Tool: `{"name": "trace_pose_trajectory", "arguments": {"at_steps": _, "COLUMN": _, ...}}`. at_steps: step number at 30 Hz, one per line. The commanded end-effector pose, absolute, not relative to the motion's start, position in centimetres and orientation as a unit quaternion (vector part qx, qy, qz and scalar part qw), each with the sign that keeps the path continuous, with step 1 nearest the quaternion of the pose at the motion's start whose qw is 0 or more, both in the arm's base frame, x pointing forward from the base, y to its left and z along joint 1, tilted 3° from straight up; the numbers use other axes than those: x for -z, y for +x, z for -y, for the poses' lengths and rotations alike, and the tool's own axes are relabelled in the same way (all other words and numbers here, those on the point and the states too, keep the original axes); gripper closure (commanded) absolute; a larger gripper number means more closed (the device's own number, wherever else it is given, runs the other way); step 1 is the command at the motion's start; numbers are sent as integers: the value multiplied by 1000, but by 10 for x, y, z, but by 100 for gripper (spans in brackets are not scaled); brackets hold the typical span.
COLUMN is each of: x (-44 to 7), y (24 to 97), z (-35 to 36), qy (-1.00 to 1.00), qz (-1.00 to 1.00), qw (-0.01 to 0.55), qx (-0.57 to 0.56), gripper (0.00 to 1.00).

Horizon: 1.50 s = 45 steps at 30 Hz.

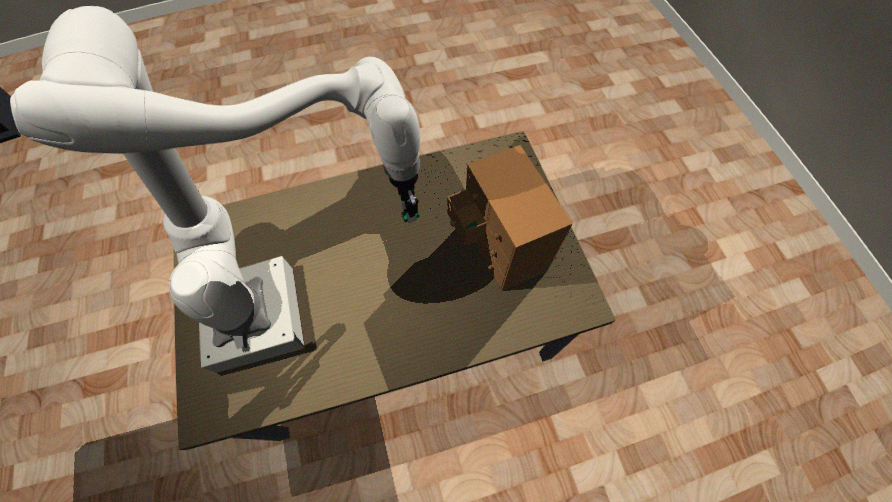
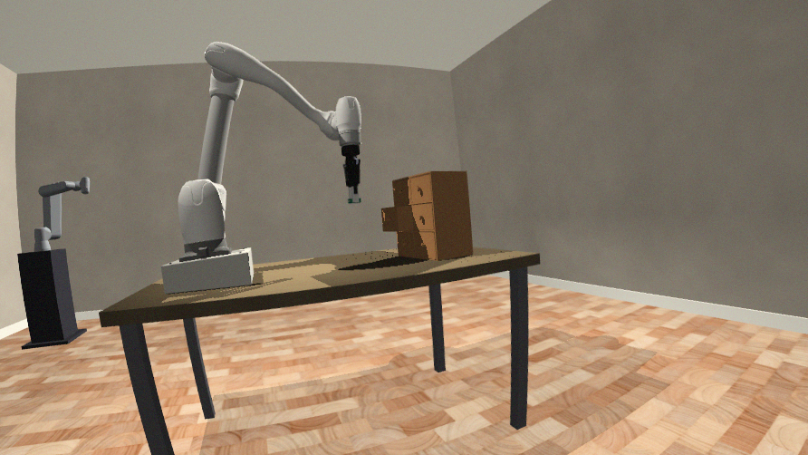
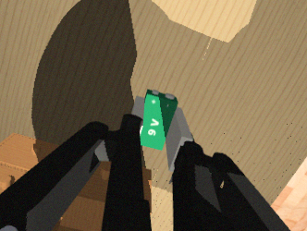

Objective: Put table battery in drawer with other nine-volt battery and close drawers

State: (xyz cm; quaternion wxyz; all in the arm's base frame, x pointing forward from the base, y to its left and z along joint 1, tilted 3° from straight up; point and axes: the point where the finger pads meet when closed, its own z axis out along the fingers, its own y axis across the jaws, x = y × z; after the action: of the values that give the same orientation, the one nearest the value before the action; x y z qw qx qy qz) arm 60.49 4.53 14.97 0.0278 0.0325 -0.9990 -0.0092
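The pincer (image 2: 353, 198) gripped the green battery (image 3: 156, 119), hanging well above the surface, beside and short of the open drawer (image 1: 465, 212).

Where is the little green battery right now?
The green battery is pinched in the gripper, up in the air above the table, just left of the chest in the exterior view.
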Motion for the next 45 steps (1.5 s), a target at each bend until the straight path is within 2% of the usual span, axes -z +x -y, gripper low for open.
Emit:
{"name": "trace_pose_trajectory", "arguments": {"at_steps": 1, "x": -150, "y": 605, "z": -45, "qy": 32, "qz": 999, "qw": 28, "qx": 9, "gripper": 86}}
{"name": "trace_pose_trajectory", "arguments": {"at_steps": 15, "x": -149, "y": 604, "z": -45, "qy": 32, "qz": 999, "qw": 12, "qx": 10, "gripper": 86}}
{"name": "trace_pose_trajectory", "arguments": {"at_steps": 29, "x": -148, "y": 602, "z": -45, "qy": 32, "qz": 998, "qw": -56, "qx": 12, "gripper": 86}}
{"name": "trace_pose_trajectory", "arguments": {"at_steps": 45, "x": -144, "y": 595, "z": -45, "qy": 29, "qz": 974, "qw": -226, "qx": 17, "gripper": 86}}
